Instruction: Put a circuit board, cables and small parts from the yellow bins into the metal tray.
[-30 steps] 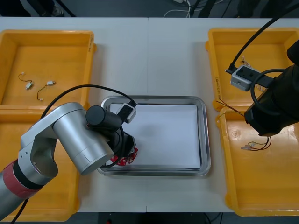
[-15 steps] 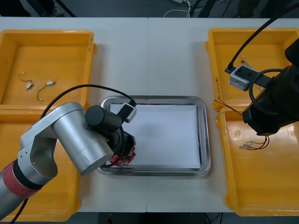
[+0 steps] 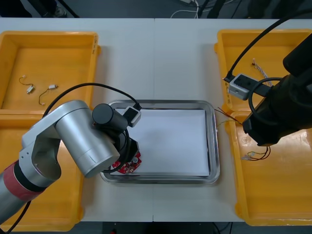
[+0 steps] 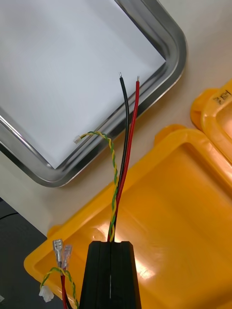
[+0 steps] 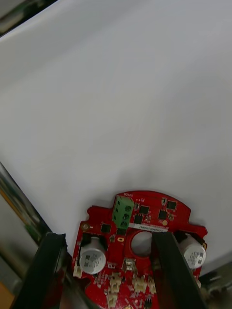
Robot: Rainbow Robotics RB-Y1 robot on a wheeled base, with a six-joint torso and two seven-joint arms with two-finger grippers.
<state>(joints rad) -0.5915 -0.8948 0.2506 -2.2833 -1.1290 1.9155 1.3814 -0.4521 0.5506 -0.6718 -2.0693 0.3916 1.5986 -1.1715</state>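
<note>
Circuit board [image 5: 145,217] beneath left end effector [image 5: 106,239]

No text is reading cleanly anywhere. The red circuit board [image 5: 140,231] is carrying fine white print beside its green connector [image 5: 123,211], too small to make out. The far yellow bin [image 3: 225,87] on the right is showing dark handwritten marks on its rim, seen closer from the right wrist [image 4: 220,101], and they're not legible either.

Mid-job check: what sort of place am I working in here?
Likely an electronics kitting bench: yellow plastic bins flank a shiny metal tray, the left jaws are at a round red circuit board in it, and the right jaws grip loose red, black and yellow-green cables.
</note>
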